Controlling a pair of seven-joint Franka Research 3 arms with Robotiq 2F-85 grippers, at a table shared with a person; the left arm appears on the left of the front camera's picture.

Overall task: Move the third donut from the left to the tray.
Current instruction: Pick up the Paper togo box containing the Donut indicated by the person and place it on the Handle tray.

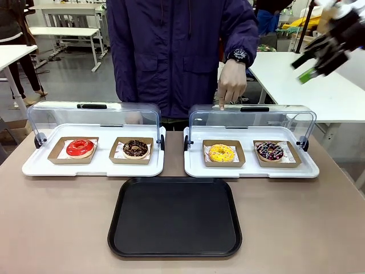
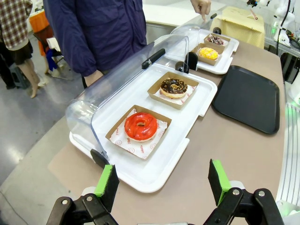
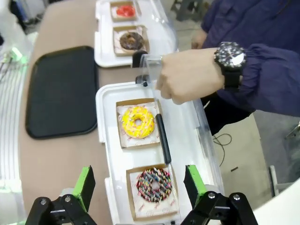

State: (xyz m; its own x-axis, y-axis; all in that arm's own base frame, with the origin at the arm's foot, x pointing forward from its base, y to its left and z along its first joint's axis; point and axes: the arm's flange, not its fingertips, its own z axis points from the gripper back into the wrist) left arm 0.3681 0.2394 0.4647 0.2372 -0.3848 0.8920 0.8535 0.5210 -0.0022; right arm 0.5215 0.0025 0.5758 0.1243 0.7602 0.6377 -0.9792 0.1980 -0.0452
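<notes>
The third donut from the left point(image 1: 221, 153) has yellow icing and sits in a brown cardboard holder in the right white display tray point(image 1: 251, 169), under its raised clear lid. The same donut point(image 3: 137, 123) lies ahead of my right gripper point(image 3: 139, 185), which is open and empty, high above that display tray's end. From the front, the right gripper point(image 1: 304, 68) hangs at the top right, well above the table. The black tray point(image 1: 174, 217) lies empty at the table's near middle. My left gripper point(image 2: 163, 185) is open and empty near the left display tray's corner; the yellow donut point(image 2: 208, 53) is far off.
A person's hand point(image 1: 231, 85) rests on the right lid's top by its handle. A sprinkled chocolate donut point(image 1: 270, 150) sits right of the yellow one. The left display tray point(image 1: 94, 165) holds a red donut point(image 1: 80, 148) and a chocolate donut point(image 1: 135, 148), lid raised.
</notes>
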